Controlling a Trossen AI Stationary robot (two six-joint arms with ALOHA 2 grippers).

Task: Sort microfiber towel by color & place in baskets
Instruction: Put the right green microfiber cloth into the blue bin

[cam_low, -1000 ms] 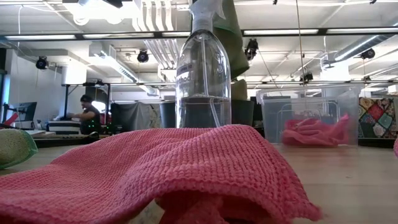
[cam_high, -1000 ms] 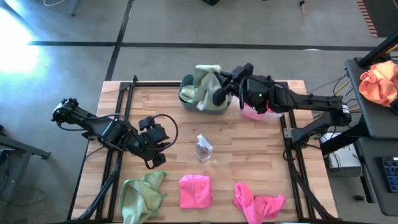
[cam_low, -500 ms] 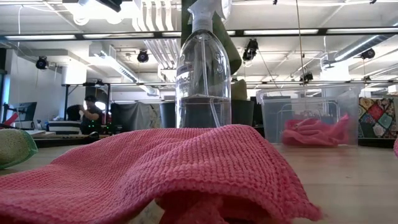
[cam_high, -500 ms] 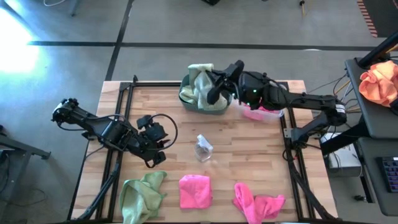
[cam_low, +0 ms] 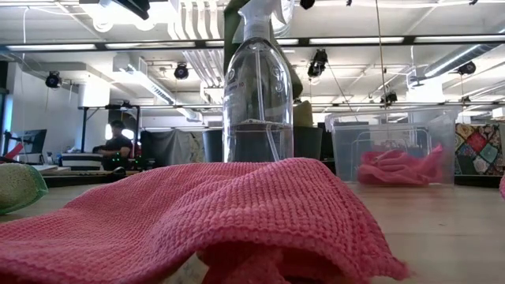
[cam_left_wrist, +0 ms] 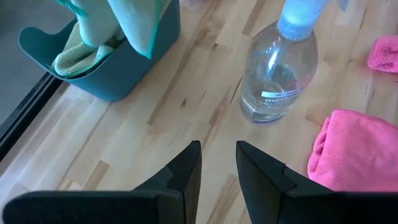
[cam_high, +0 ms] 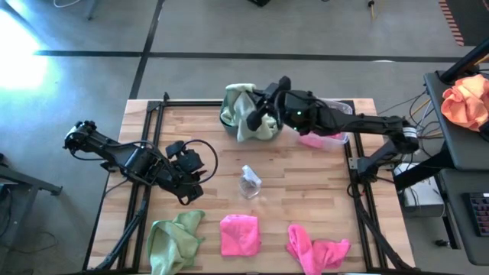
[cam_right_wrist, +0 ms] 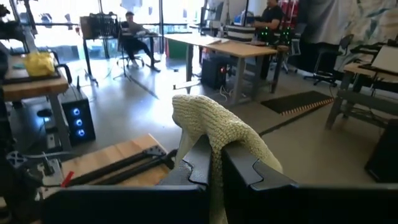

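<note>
My right gripper (cam_high: 258,113) is shut on a light green microfiber towel (cam_high: 246,107) above the dark teal basket (cam_high: 269,134) at the table's far edge. Another green towel (cam_left_wrist: 78,51) lies inside that basket. The clear basket (cam_high: 330,137) to its right holds pink towels (cam_low: 394,167). One green towel (cam_high: 174,238) and two pink ones (cam_high: 239,234) (cam_high: 317,249) lie along the near edge. My left gripper (cam_high: 191,174) hovers open over bare wood at mid-left, nothing between its fingers (cam_left_wrist: 186,168). My right gripper pinches a bunched fold of the green towel (cam_right_wrist: 214,134) between its two fingers. The fingers lie level and come from the table's right side. The cloth drapes over the fingertips and hangs slack below them, its lower end (cam_left_wrist: 140,34) at the teal basket's rim.
A clear spray bottle (cam_high: 249,182) stands upright mid-table between the baskets and the near towels. An orange cloth bundle (cam_high: 467,99) lies off the table at the right. Black frame rails run along the table's left and right edges.
My right gripper has gone toward the table's left edge, still shut on the green towel, by only a few centimetres, staying above the teal basket. The towel has swung along with it and still hangs over the teal basket.
</note>
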